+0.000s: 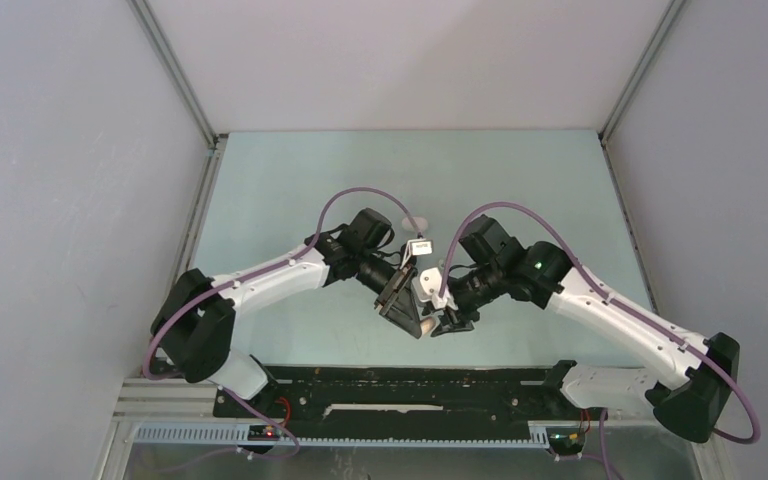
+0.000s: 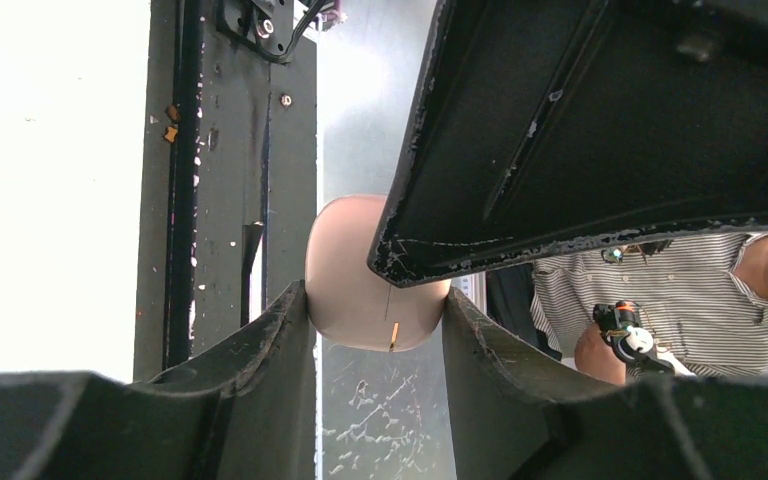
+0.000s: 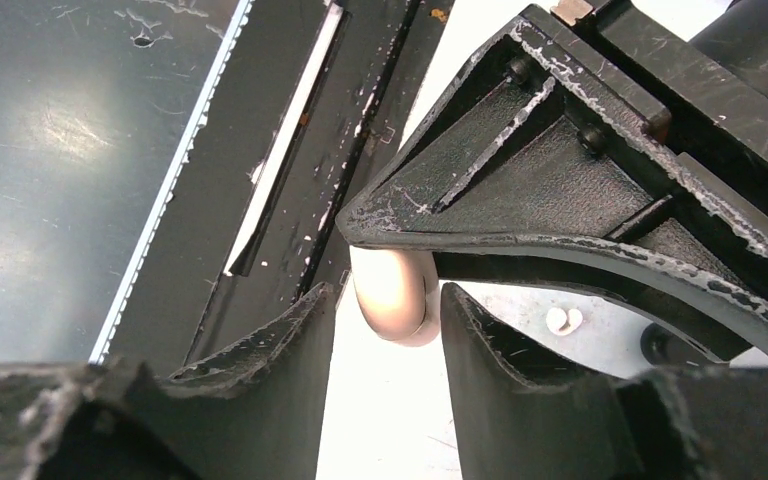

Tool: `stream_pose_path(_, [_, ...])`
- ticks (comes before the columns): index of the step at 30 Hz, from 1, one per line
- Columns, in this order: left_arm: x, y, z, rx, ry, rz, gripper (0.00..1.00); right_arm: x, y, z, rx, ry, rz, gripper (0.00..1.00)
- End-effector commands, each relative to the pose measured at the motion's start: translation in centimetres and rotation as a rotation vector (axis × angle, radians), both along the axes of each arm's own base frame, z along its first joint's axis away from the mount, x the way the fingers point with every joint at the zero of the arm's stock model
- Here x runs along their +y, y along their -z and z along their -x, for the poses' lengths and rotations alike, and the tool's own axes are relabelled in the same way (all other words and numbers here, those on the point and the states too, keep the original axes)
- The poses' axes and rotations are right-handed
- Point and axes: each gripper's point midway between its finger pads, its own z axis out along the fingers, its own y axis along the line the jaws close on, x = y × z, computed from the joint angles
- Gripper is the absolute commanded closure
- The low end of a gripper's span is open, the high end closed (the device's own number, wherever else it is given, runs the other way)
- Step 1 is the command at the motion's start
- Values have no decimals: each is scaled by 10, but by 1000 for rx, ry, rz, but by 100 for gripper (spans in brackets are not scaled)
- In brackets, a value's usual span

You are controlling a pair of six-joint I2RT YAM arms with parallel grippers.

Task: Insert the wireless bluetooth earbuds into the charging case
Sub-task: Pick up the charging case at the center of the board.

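My left claw [image 2: 372, 292] pinched the charging case [image 2: 345, 250]; my right claw [image 3: 388, 290], grip unclear, crowded it and could knock it loose.

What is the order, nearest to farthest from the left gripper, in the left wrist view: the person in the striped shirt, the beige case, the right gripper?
1. beige case: between the fingers of the left gripper, touching both.
2. right gripper: just over the case, coming in from the upper right.
3. person in the striped shirt: far background, at the right.
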Motion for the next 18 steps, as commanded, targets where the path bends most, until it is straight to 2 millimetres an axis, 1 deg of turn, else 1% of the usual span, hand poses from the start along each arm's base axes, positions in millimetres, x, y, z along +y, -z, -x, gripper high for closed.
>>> stream_pose_path(1, [-1, -11, 5, -4, 36, 44, 87, 5, -16, 3, -15, -28, -36, 55])
stream_pose_path(7, [-2, -8, 3, 9, 34, 26, 88, 7, -15, 8, 29, -47, -40, 57])
stream_pose_path(14, [-3, -8, 3, 25, 38, 21, 89, 11, -11, 13, 53, -69, -33, 54])
stream_pose_path(16, [-3, -9, 3, 27, 41, 24, 89, 13, -10, 13, 51, -68, -31, 56])
stream_pose_path(18, [-2, -10, 4, 31, 44, 28, 89, 14, -8, 11, 41, -56, -25, 61])
